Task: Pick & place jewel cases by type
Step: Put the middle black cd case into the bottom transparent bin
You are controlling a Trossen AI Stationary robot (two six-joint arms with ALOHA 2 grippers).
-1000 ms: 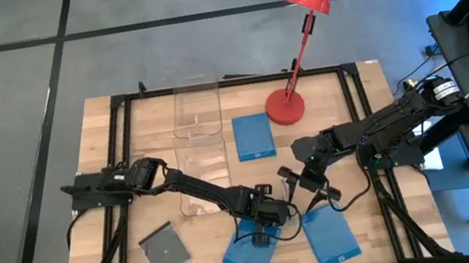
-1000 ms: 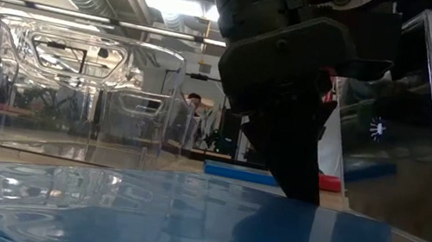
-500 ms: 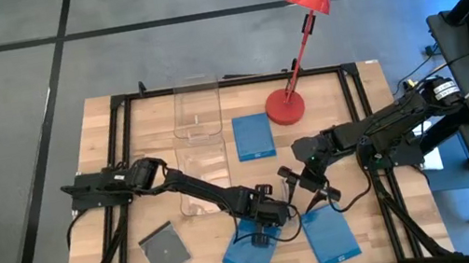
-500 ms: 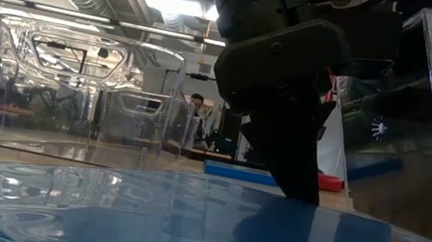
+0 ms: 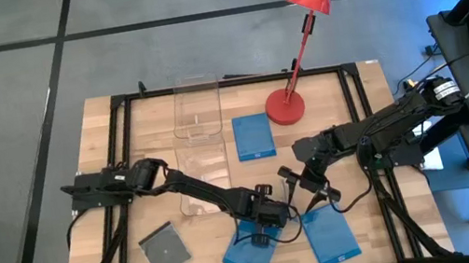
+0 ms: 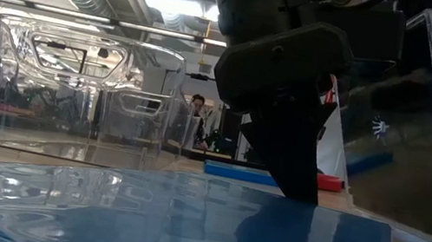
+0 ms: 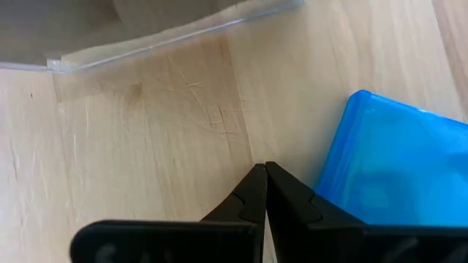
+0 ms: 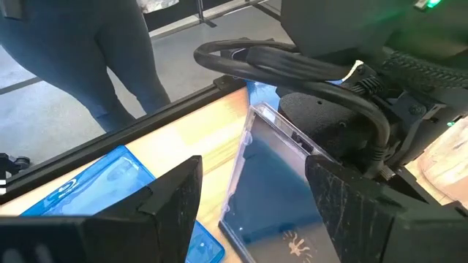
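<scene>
Near the front edge of the table (image 5: 109,170), both arms are crowded around the same little patch, and that's where the action is. The left gripper (image 5: 272,218) has its fingers pinched fully together with nothing between them, tip down on the wood right beside a blue jewel case (image 5: 251,250), so it looks like it's nudging or bracing rather than grabbing. The right gripper (image 5: 311,197) is spread wide around a clear jewel case (image 8: 281,193) that stands tilted up on edge; I can't tell if the fingers actually touch it yet. My guess is the step is getting that clear one picked up, so next the right claw needs to close on it and lift without clipping the left arm. Room is tight there: another blue case (image 5: 330,234) lies just to the right, a grey case (image 5: 165,252) sits off to the left, and a third blue case (image 5: 252,136) is farther back by the red lamp (image 5: 287,104). The clear bins (image 5: 197,119) stand toward the back, a little left of centre, with the left arm just in front of them.
</scene>
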